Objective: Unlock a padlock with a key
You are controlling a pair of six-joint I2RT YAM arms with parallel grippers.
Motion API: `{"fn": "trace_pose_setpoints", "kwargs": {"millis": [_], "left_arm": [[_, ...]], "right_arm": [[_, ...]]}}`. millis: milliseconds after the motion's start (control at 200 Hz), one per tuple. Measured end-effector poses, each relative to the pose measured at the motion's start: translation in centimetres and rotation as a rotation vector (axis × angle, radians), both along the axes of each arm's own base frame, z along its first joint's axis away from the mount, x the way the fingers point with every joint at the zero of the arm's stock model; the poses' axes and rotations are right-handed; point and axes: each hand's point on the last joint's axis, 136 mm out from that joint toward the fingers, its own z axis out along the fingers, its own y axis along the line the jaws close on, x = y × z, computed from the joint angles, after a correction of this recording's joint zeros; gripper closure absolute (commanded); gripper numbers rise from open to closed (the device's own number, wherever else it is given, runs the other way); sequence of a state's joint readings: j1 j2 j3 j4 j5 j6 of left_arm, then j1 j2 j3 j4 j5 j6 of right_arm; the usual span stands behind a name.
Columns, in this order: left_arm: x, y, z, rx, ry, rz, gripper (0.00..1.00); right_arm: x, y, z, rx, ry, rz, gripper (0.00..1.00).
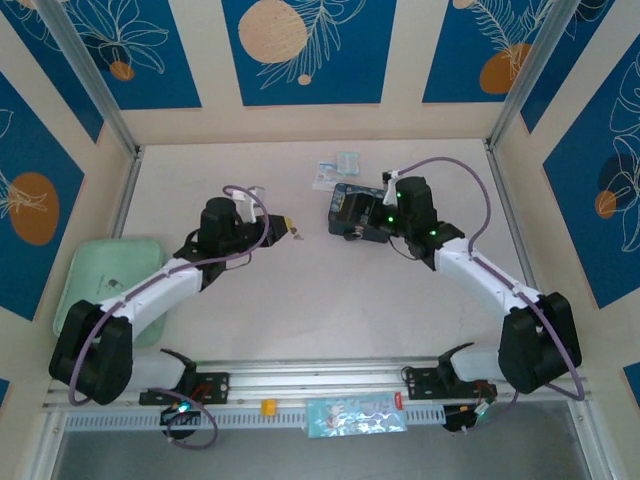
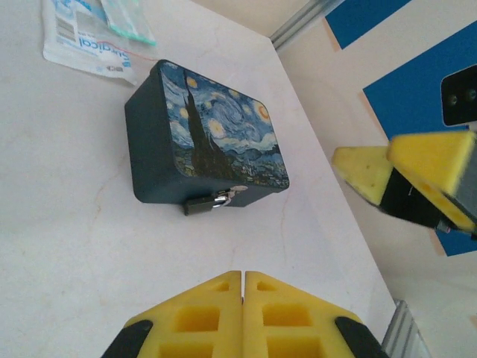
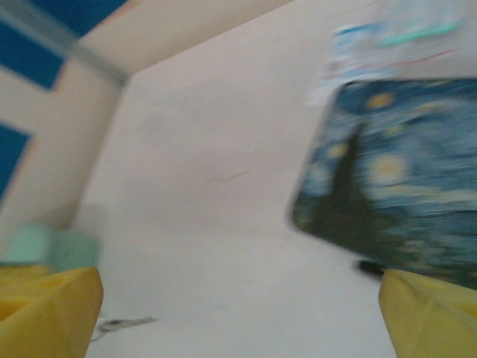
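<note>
The small dark padlock (image 2: 205, 203) with a silver shackle hangs on the front clasp of the starry-night tin (image 2: 209, 134); it shows as a dark blur (image 3: 369, 266) under the tin's corner (image 3: 387, 179). My left gripper (image 2: 243, 274) is shut a short way in front of the padlock, with a thin silvery key (image 1: 298, 236) poking from its tip (image 1: 288, 228). That key (image 3: 123, 324) shows blurred beside my right gripper's finger. My right gripper (image 1: 362, 222) stands open over the tin's near edge (image 1: 345, 205), with its yellow fingers (image 2: 436, 171) wide apart and nothing between them.
Plastic packets (image 1: 335, 170) lie behind the tin near the back wall. A mint-green plastic tray sits at the far left. A metal rail (image 1: 320, 385) runs along the near edge between the arm bases.
</note>
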State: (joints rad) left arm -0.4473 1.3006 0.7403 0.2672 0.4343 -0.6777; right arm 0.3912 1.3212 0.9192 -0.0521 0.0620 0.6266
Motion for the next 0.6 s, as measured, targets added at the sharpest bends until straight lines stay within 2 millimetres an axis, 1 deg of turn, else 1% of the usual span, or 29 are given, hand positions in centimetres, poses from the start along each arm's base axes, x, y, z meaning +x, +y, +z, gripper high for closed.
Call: {"fn": "trace_pose_setpoints", "kwargs": {"millis": [55, 120, 185, 255, 320, 415, 500, 600], "left_arm": [[0.0, 0.0, 0.0, 0.004, -0.006, -0.002, 1.00], [-0.1, -0.1, 0.1, 0.002, -0.010, -0.013, 1.00], [-0.2, -0.4, 0.1, -0.003, -0.016, -0.034, 1.00], [-0.2, -0.8, 0.1, -0.010, -0.021, -0.057, 1.00], [-0.3, -0.9, 0.0, -0.011, -0.018, -0.068, 1.00], [-0.4, -1.0, 0.0, -0.013, -0.017, -0.074, 1.00], [-0.4, -1.0, 0.0, -0.013, -0.017, -0.074, 1.00], [-0.4, -1.0, 0.1, -0.015, -0.021, -0.073, 1.00]], "right_arm": [[0.8, -1.8, -0.6, -0.056, 0.031, -0.062, 0.04], [2.1, -3.8, -1.9, -0.114, 0.078, -0.122, 0.04], [3.2, -5.5, -3.7, -0.166, 0.134, -0.153, 0.03], [4.0, -6.7, -5.9, -0.209, 0.191, -0.165, 0.03], [4.4, -7.4, -7.9, -0.234, 0.245, -0.160, 0.03], [5.2, -8.3, -9.9, -0.245, 0.302, -0.153, 0.04], [5.7, -8.6, -10.9, -0.232, 0.322, -0.134, 0.08], [6.2, -8.1, -11.3, -0.203, 0.323, -0.077, 0.16]]}}
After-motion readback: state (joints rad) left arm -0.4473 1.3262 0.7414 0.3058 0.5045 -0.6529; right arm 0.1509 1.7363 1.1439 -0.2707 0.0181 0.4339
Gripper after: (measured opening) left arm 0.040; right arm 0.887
